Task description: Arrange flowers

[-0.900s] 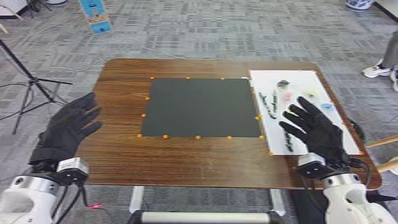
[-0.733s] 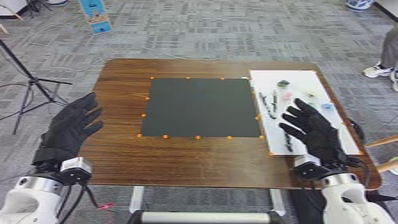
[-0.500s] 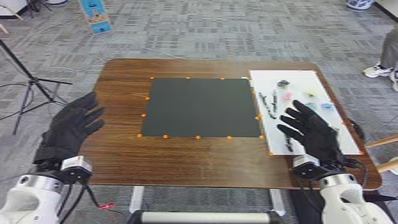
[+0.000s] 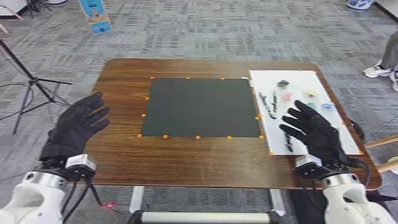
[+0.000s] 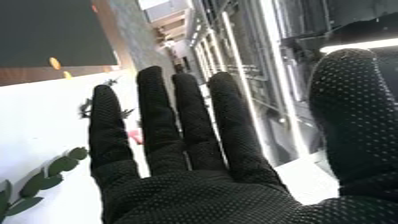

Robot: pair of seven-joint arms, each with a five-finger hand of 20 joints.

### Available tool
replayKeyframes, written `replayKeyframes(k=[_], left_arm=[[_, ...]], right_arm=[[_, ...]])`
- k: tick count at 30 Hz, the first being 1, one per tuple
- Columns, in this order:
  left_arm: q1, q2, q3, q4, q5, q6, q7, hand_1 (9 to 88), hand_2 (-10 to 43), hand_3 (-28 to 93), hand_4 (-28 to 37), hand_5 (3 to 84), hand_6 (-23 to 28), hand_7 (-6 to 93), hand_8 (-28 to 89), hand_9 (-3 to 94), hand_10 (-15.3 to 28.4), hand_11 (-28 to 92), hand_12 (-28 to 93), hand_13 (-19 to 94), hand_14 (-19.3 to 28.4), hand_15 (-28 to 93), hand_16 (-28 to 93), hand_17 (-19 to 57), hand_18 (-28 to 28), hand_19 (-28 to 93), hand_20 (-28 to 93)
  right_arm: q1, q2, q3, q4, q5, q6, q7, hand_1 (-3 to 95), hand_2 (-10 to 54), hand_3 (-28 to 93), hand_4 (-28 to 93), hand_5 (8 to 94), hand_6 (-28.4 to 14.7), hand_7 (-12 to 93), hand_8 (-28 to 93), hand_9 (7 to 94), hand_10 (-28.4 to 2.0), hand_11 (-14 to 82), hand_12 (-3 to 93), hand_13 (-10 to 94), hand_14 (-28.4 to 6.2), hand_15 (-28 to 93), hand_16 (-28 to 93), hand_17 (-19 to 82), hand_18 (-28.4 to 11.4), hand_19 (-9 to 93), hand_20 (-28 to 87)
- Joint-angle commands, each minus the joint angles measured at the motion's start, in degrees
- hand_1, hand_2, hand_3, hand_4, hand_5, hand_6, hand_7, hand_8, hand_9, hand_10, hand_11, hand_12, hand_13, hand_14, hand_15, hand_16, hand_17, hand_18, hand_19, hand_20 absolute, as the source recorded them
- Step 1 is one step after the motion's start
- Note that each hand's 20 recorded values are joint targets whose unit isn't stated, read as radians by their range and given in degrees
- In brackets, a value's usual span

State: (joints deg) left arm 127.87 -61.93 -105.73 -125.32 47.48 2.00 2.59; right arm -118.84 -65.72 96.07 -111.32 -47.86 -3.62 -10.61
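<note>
My right hand (image 4: 317, 134) is over the lower part of the white sheet (image 4: 261, 77) with its fingers straight. In the right wrist view the right hand (image 5: 200, 192) is open and holds nothing; a green leafy stem (image 5: 46, 176) lies on the sheet beside it. In the head view, dark green stems (image 4: 274, 103), a dark flower head (image 4: 282, 83), a pink flower (image 4: 287, 95), a pale yellow flower (image 4: 309, 94) and a blue flower (image 4: 328, 106) lie on the sheet. My left hand (image 4: 75, 127) is open over the table's left edge.
A dark square mat (image 4: 200, 107) lies mid-table, with orange markers around its edges. The brown wooden table (image 4: 178, 162) extends around it. A black tripod (image 4: 34, 80) stands on the floor at the left, and wooden legs are beside the table at the right.
My left hand has shifted slightly to the right, toward the mat, and tilted a little. The right hand has moved only slightly. The flowers and stems have not moved.
</note>
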Motion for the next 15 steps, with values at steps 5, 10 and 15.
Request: replayKeyframes(k=[5, 10, 15], left_arm=[[2.48, -1.23, -1.14, -0.99, 1.12, -2.98, 0.7, 31.3, -9.2, 69, -26.2, 24.4, 1.7, 26.3, -14, 20.9, 9.2, 25, 13, 20, 11.1, 23, 1, -10.8, 19.2, 42, 7], [2.44, -0.93, -1.2, -0.8, 0.56, -2.38, 0.53, 32.9, -9.5, 68, -25.6, 24.1, 1.3, 26.7, -14, 20.8, 8.7, 25, 13, 21, 10.9, 23, 1, -10.7, 19.1, 42, 7], [1.44, -0.49, -1.07, -0.4, 1.29, -5.02, -1.28, 32.2, -9.5, 69, -25.1, 24.8, 1.6, 26.5, -14, 21.6, 9.0, 25, 13, 21, 11.2, 24, 1, -10.7, 19.1, 42, 7]], right_arm=[[2.28, 8.34, 0.48, -2.15, -26.02, 11.2, 2.54, 44.9, -9.5, 42, -25, 39.3, -2.0, 20, -11, 40.3, -11.9, 16.0, 20.9, 33, -10.7, 34, 21, 9, -20.3, 46, 23], [5.98, 17.18, -4.4, -3.58, -62.22, 22.63, 13.32, 69.2, -6.7, -28, -14, 45.7, 1.3, 15, -6, 48.8, -8.6, 16.3, 28.3, 44, -5.9, 30, 36, 19, -12.8, 41, 40], [4.15, 27.34, -4.9, -4.86, -76.73, 19.9, 18.14, 64.9, -6.5, -22, -4, 51.8, 2.9, 24, -11, 57.9, -8.8, 30.2, 27.3, 52, -6.1, 48, 27, 21, -14.0, 57, 42]])
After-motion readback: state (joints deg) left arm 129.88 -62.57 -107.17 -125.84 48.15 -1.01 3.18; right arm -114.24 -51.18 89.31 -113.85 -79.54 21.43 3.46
